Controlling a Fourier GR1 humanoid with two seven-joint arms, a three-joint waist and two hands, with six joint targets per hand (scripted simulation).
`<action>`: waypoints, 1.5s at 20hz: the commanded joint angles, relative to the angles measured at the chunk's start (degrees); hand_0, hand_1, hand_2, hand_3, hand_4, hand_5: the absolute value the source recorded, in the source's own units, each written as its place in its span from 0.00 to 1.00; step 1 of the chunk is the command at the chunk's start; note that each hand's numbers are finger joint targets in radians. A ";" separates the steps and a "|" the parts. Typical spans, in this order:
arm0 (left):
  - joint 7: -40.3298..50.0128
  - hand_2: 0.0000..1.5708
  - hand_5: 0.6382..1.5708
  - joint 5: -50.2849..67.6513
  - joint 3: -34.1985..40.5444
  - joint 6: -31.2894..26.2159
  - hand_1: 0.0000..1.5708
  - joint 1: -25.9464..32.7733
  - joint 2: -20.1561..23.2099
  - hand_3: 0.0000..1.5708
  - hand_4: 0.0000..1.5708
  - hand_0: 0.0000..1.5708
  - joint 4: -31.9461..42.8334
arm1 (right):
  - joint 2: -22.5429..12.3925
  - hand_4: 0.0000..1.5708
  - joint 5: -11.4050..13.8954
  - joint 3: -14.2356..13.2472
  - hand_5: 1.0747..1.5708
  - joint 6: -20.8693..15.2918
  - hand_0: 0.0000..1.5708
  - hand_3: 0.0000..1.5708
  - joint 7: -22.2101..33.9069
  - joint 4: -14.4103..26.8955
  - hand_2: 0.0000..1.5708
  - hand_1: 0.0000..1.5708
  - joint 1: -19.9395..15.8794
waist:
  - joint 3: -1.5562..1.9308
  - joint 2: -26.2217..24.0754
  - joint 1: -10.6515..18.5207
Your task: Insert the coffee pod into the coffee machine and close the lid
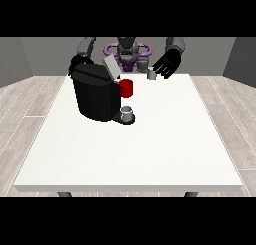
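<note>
Front view: the robot stands behind the far edge of the white table, its arms reaching forward over the tabletop.

The black coffee machine sits on the table's far part, at the view's left of centre. Its grey lid is up, tilted back from the machine's top. A red part sticks out from the machine's front, on the side toward the view's right. Below it, a small grey cup stands on the machine's base.

The pod, small and grey, lies on the table near the far edge, to the view's right of the machine and well apart from it. It is not in the machine.

The hand at the view's right hovers just beside and slightly above the pod, fingers spread and relaxed, holding nothing. Whether a fingertip touches the pod cannot be told.

The hand at the view's left is mostly hidden behind the machine's top back corner; only a dark bit of it shows there, and I cannot tell how it is held or whether it touches the machine.

The floor around the table is pale wood planks, with grey walls behind.
</note>
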 commanded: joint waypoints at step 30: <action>8.07 0.82 1.00 -1.91 2.54 0.72 0.78 -15.23 -2.11 0.77 0.33 0.78 2.72 | -0.52 0.34 0.77 -0.37 1.00 -1.56 0.00 0.00 1.24 -4.43 0.00 0.00 -3.51 | 0.01 6.34 -5.98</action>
